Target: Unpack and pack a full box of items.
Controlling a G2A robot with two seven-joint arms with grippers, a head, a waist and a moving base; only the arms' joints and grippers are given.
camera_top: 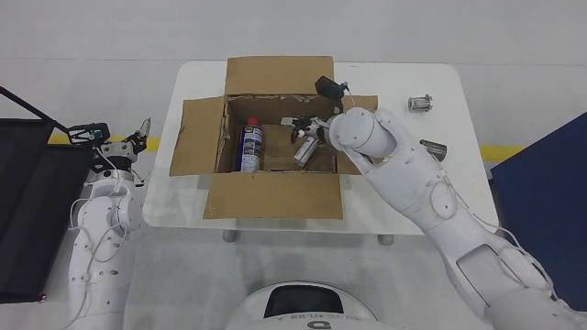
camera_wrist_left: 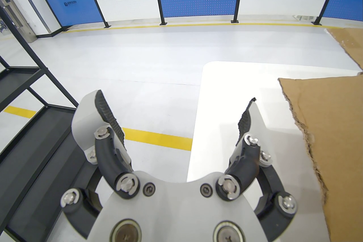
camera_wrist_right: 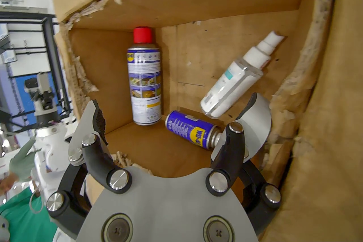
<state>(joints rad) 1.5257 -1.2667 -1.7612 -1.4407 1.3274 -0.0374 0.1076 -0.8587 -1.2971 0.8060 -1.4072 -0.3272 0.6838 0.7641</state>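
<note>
**Asker:** Where is the right gripper (camera_wrist_right: pixel 175 109) sitting, and what is it gripping?

**Describer:** It is hanging inside the open cardboard box (camera_top: pixel 275 73) on the table (camera_top: pixel 404 82), toward the robot's right side of the box. Its fingers are spreading wide and gripping nothing.

**Asker:** What is lying closest to it?

**Describer:** A small blue can (camera_wrist_right: pixel 190 129) is lying on its side on the box floor, just ahead of the gripper. Its long axis is running nearly along the line from one finger to the other, with its nozzle end beside one finger. A white spray bottle (camera_wrist_right: pixel 238 78) is leaning tilted just beyond it. A tall red-capped can (camera_wrist_right: pixel 144 78) is sitting farther off, at the box's left side.

**Asker:** And the other arm?

**Describer:** The left gripper (camera_wrist_left: pixel 175 100) is hovering by the table's left edge, well apart from the box, also spread and empty. The right arm is clearly nearer. I am judging that it needs a wrist turn, so the fingers close across the small can's narrow body.
</note>
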